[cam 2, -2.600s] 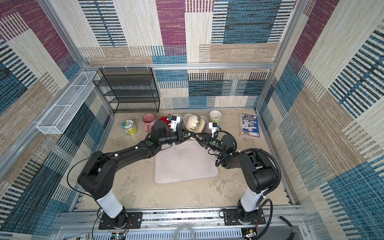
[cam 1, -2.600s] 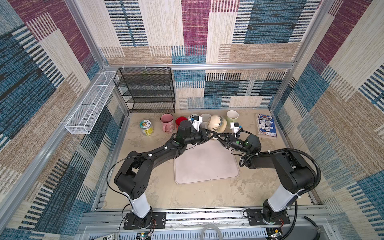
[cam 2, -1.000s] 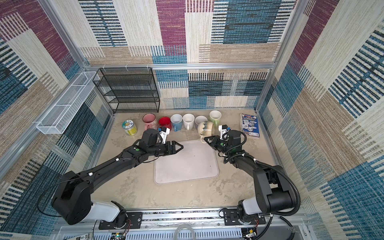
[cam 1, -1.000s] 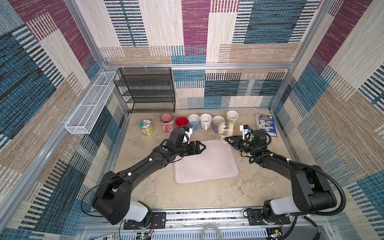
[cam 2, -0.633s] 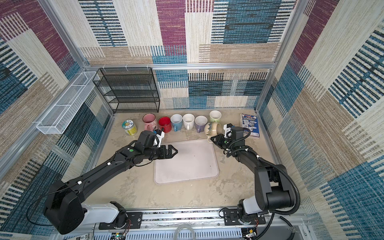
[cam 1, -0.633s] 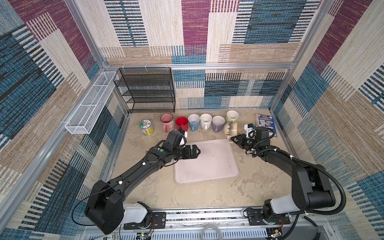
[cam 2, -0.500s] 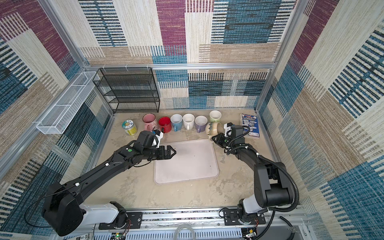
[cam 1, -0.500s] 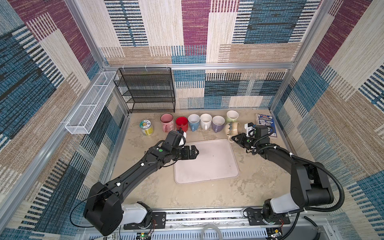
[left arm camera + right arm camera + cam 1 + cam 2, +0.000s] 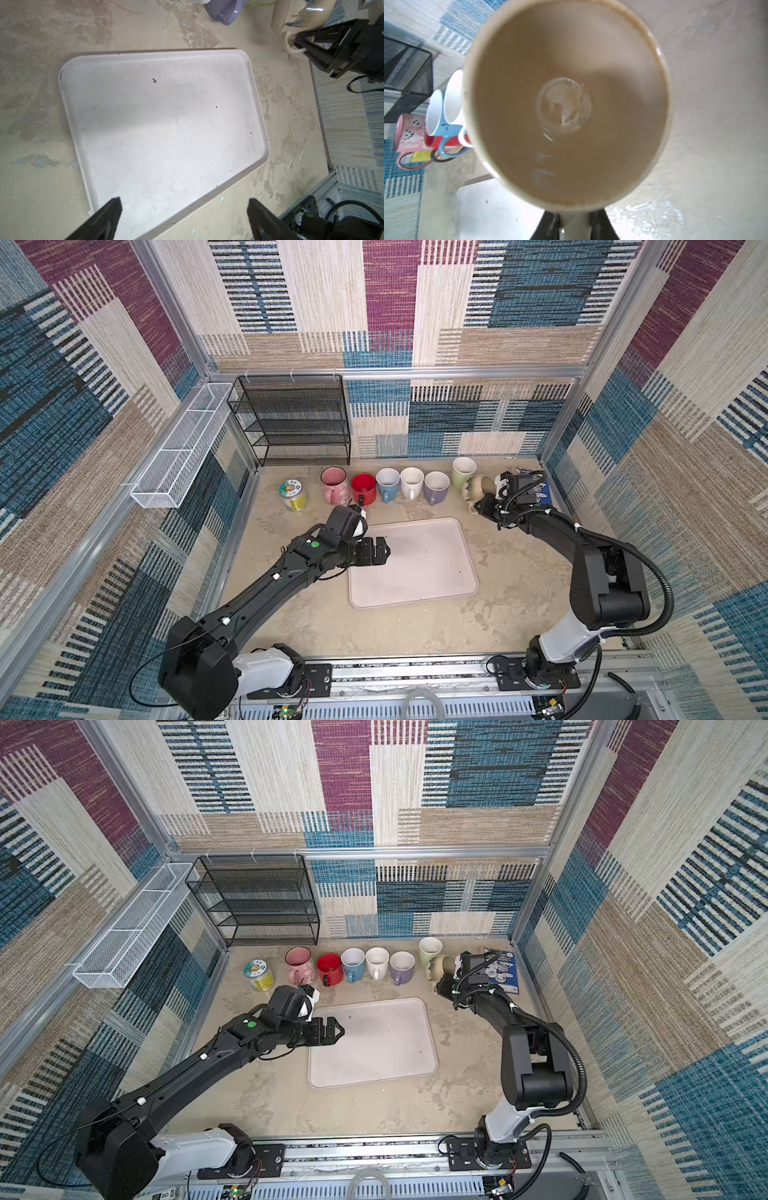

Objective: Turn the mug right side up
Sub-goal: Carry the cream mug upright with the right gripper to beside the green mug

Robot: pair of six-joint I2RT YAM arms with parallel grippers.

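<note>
Currently gripping cream mug (image 9: 477,488) with right gripper (image 9: 478,506), fingers (image 9: 548,226) pinching its handle. Holding it tilted on its side, mouth facing the right wrist camera. Sits at 1 o'clock from tray (image 9: 415,572), at the 3 o'clock end of the mug row, just beside green mug (image 9: 463,468). Cannot tell whether touching bench (image 9: 519,593). Hovering left gripper (image 9: 384,549) over the tray's 9 o'clock edge, fingers (image 9: 108,218) spread wide. Lined up upright at 12 o'clock of the tray: pink mug (image 9: 334,485), red mug (image 9: 363,488), blue mug (image 9: 387,484), white mug (image 9: 411,483), purple mug (image 9: 436,487). Farther off at 10 o'clock, near pink mug: jar (image 9: 294,495); behind it, rack (image 9: 291,423).
</note>
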